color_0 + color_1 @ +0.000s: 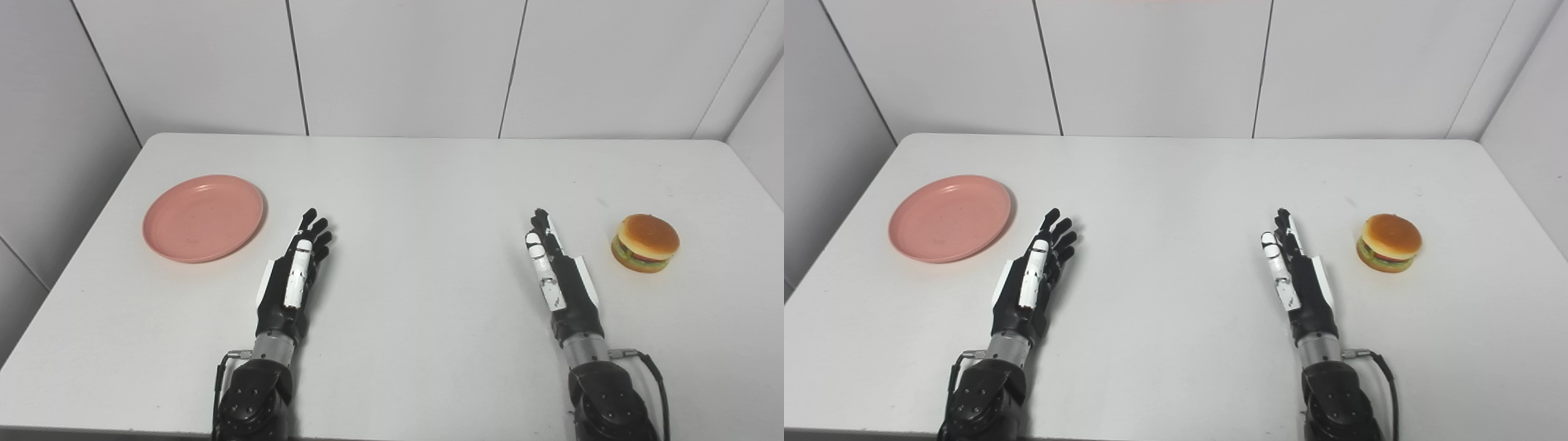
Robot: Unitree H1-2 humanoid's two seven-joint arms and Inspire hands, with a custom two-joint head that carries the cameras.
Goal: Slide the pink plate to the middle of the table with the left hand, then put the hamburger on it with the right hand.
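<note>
Left hand: I saw my left hand (294,275) stretched flat above the white table (416,184), palm turned inward, its arm coming up from the bottom edge on the left side
Left fingers: they were extended and slightly fanned, pointing away toward the far wall, with nothing in their hold
Right hand: my right hand (557,269) mirrored it on the other side, edge-on, thumb side up, forearm rising from the bottom edge at the right
Right fingers: these were straight and close together, also holding nothing
Pink plate: the pink plate (203,217) lay flat on the left part of the table, beyond and to the left of my left hand, near it but not touching
Hamburger: the hamburger (645,242) sat upright on the right part of the table, just to the right of my right hand and apart from it
Middle of table: I had bare white surface between the two hands and beyond them to the far edge
Left edge: the plate sat close to the table's left edge, with only a narrow strip of surface outside it
Right edge: the hamburger stood nearer the right edge than the centre, with some open surface still on its outer side
Far edge: the table ended against a panelled grey wall (398,61), well beyond both objects
</note>
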